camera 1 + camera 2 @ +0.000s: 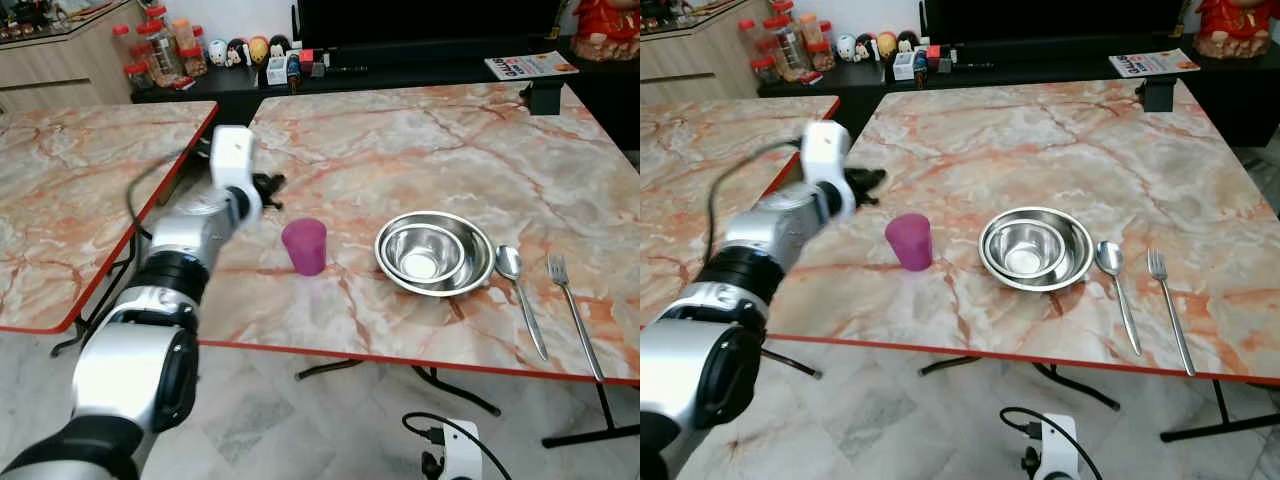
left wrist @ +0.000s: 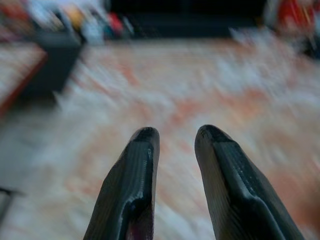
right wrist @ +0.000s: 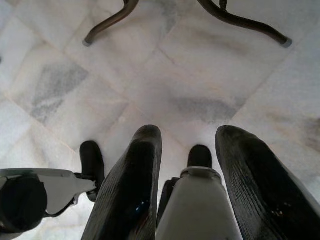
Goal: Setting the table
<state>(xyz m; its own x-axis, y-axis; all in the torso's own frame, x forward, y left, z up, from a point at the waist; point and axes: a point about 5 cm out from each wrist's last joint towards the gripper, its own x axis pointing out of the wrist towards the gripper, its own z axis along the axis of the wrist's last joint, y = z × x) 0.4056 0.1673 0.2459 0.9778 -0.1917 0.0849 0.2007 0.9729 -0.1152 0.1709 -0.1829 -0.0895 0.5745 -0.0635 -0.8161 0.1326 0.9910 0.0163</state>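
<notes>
Left gripper is held over the marble table, fingers apart, nothing between them. Purple cup stands just beside it, toward the nested steel bowls, spoon and fork. Right gripper hangs over the floor, fingers apart.

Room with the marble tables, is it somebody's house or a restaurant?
Probably somebody's house, a dining and living area. A marble-look table holds a bowl, spoon, fork and purple cup, and little figurines crowd a dark shelf.
</notes>
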